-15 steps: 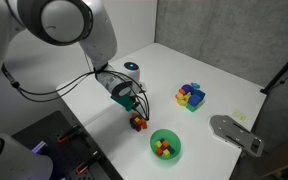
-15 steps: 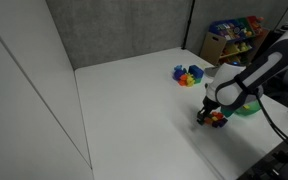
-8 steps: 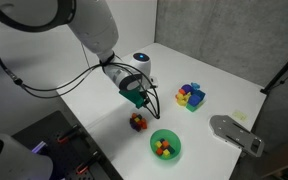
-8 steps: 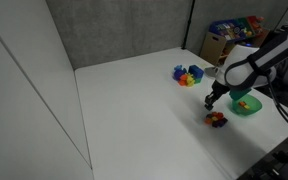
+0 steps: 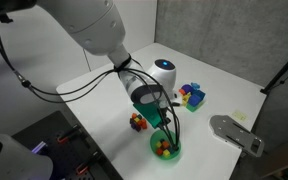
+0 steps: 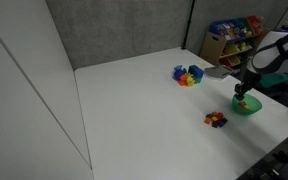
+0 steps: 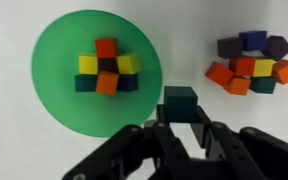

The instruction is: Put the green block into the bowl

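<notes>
Green block (image 7: 179,100) is being squeezed tight between the fingers of the gripper (image 7: 180,120), right at the 4 o'clock edge of the bowl (image 7: 59,110) in the wrist view. Small blocks (image 7: 106,70) are being cradled inside it, and another pile (image 7: 249,62) is sitting out at 3 o'clock.

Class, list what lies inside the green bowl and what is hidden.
The bowl holds a pile of small blocks: red, yellow, orange and darker ones. Its floor beneath them is covered. The green block sits in the gripper, not inside.
</notes>
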You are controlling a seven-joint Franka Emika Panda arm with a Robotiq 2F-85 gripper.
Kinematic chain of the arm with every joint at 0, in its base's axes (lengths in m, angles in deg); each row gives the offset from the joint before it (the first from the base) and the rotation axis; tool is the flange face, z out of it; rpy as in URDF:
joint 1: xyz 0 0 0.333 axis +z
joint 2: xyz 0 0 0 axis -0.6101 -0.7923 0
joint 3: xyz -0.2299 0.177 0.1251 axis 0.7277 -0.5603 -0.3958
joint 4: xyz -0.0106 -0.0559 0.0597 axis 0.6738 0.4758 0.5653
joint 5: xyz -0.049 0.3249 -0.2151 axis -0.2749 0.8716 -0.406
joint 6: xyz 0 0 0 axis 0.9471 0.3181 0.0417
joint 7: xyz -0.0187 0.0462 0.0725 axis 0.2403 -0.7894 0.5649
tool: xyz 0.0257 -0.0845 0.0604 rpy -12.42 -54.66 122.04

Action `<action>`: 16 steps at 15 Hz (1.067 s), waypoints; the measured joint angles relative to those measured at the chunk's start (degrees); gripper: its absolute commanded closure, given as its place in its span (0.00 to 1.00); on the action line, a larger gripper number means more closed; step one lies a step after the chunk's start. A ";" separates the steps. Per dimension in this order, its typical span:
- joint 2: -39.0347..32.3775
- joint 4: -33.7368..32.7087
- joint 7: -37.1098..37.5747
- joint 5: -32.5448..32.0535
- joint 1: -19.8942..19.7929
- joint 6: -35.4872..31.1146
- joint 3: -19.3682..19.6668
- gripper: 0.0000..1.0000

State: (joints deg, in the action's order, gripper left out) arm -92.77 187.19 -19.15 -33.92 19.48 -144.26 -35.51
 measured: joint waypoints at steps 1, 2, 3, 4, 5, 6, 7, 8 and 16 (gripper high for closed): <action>0.51 0.43 -0.33 0.00 -0.60 0.50 1.40 0.46; 0.97 0.86 -0.55 0.00 -1.28 0.87 2.60 0.45; 1.35 1.21 -0.71 0.00 -2.00 1.15 3.57 0.39; 1.75 1.53 -1.00 0.06 -2.76 1.50 4.15 0.32; 2.20 1.78 -1.51 0.17 -3.48 1.85 4.43 0.23; 2.67 2.01 -2.31 0.46 -4.06 2.16 4.49 0.16; 3.22 2.31 -3.19 0.91 -4.31 2.49 4.47 0.08; 3.98 2.72 -4.19 1.47 -4.33 3.21 4.30 0.01; 14.04 5.85 -5.87 3.13 1.64 17.65 1.61 0.00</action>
State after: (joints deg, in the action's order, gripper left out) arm -78.73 193.05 -25.02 -30.79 21.13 -126.62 -33.90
